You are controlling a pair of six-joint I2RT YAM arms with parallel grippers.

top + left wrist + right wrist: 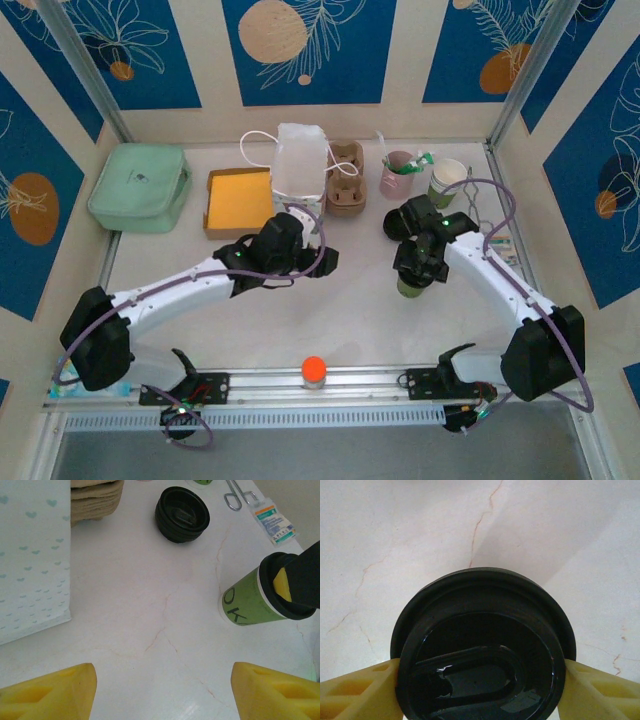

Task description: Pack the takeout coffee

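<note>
The takeout coffee [409, 288] is a green paper cup with a black lid, standing on the table right of centre. From above, its lid [482, 645] sits between my right gripper's [482, 685] yellow fingers [360, 695], which press on it from both sides. In the left wrist view the cup [247, 605] stands at the right with a yellow finger over its lid. My left gripper [165, 680] hangs open over bare table left of the cup, nothing between its fingers. From the top camera it [325, 262] is near the white paper bag [300, 165].
Right of the bag are a cardboard cup carrier [345, 178], a pink cup with straws [397, 175] and a lidless green cup [447, 182]. A stack of black lids [181, 514], metal tongs and a packet [274, 521] lie beyond. A mint case [140, 187] and yellow box [240, 200] sit back left.
</note>
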